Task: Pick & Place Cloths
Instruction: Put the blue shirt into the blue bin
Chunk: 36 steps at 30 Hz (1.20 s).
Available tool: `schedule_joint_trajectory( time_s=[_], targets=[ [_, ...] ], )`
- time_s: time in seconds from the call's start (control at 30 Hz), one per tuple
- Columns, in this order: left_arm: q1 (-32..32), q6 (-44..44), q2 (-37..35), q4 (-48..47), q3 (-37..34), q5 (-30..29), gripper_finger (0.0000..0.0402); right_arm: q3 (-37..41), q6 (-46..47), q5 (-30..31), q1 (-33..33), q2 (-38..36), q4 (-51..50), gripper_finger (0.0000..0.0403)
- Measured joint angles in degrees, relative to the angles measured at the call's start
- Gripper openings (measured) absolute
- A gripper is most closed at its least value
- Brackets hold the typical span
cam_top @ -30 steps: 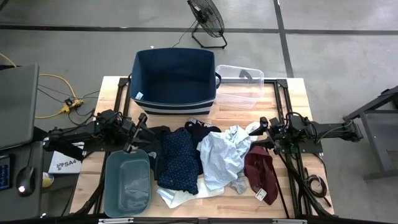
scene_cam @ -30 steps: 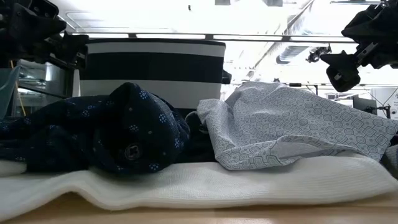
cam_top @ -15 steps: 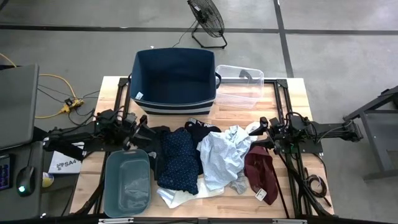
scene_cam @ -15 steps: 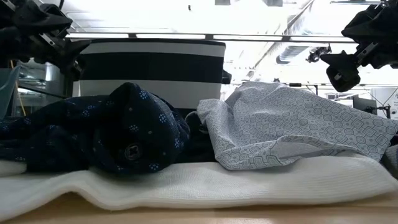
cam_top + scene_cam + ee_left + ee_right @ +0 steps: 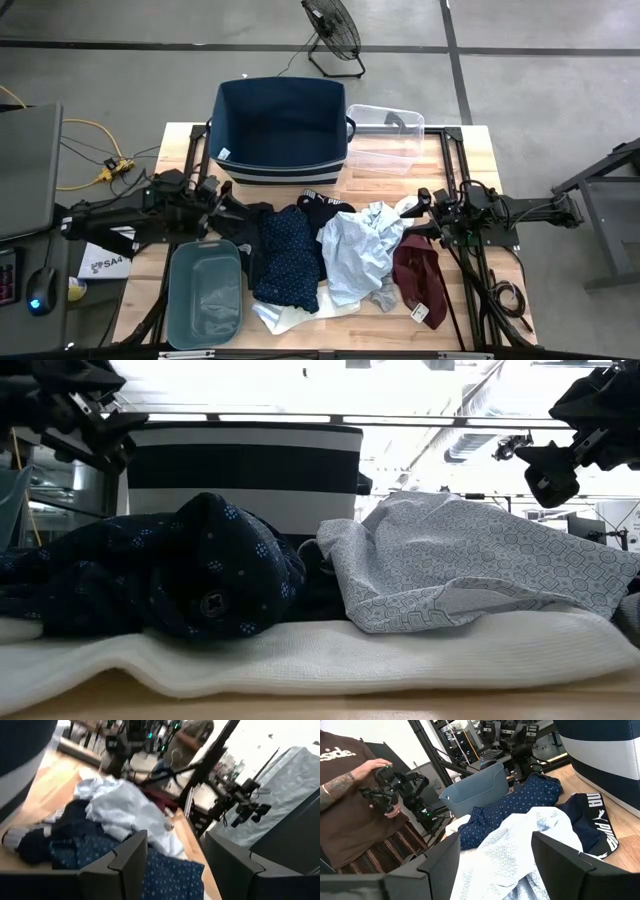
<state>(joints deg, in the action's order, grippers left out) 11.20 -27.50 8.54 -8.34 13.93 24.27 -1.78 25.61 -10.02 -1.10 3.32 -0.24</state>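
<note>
Grey concrete floor [image 5: 110, 70] all around, crossed by dark seams. Black floor fan [image 5: 332, 30] standing just past the wooden table [image 5: 475, 150]. Yellow cable [image 5: 88, 128] snaking to a power strip on the left, next to a dark desk [image 5: 28, 165] with a mouse [image 5: 39, 303]. Bright ceiling lights and ducting [image 5: 480, 430] overhead. Person in a brown shirt [image 5: 350, 805] holding a black device off beside the table.

"PUMA" on black waistband [image 5: 600, 827]; "side." on brown shirt [image 5: 337, 754].
</note>
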Motion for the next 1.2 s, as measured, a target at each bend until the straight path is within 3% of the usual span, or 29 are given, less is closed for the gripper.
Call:
schedule_joint_trajectory(
  time_s=[0.23, 0.4, 0.67, 0.9, 1.03, 1.2],
  targets=[
    [-0.2, 1.5, 10.9, -8.4, 11.1, 0.9, 0.0195, 0.0, 0.0, 0.0, 0.0, 0.0, 0.0, 0.0237],
    [-4.7, 4.8, 19.2, -14.9, 19.0, -1.3, 0.0195, 0.0, 0.0, 0.0, 0.0, 0.0, 0.0, 0.0237],
    [-19.2, 4.8, 29.0, -25.1, 25.9, -18.3, 0.0195, 0.0, 0.0, 0.0, 0.0, 0.0, 0.0, 0.0237],
    [-33.5, 4.3, 38.0, -26.3, 27.5, -31.6, 0.0199, 0.0, 0.0, 0.0, 0.0, 0.0, 0.0, 0.0237],
    [-38.6, 5.7, 43.4, -23.7, 28.6, -35.6, 0.0233, 0.0, 0.0, 0.0, 0.0, 0.0, 0.0, 0.0237],
    [-39.3, 6.6, 50.1, -16.8, 28.6, -39.0, 0.0327, 0.0, 0.0, 0.0, 0.0, 0.0, 0.0, 0.0237]
  ],
)
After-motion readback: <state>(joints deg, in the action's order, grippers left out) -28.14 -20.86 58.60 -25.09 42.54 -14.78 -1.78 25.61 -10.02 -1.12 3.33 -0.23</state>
